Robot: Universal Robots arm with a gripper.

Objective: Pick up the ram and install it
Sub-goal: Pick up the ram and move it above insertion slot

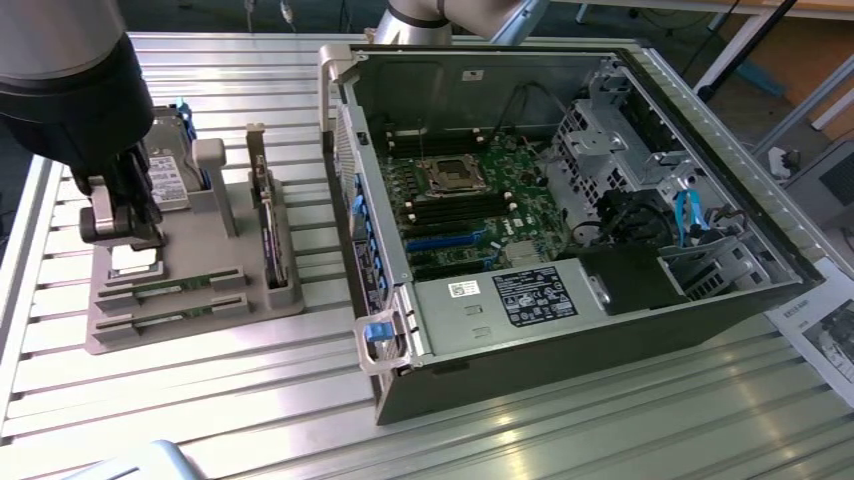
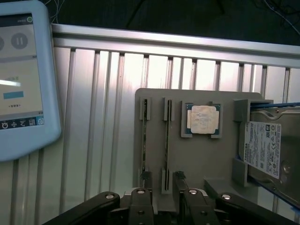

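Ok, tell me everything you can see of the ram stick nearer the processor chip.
That ram stick is a long, thin green board seen edge-on, standing on its long edge in a slot of the grey holder, between grey posts at both ends. It runs parallel to its twin, beside the silver processor chip. The open gripper hangs over one end.

We are looking down aslant, from well back, on the open computer case [image 1: 574, 350]; the wrist camera is facing straight down, close over the grey parts holder [image 1: 200, 250] [image 2: 201, 159] both views are sharing.
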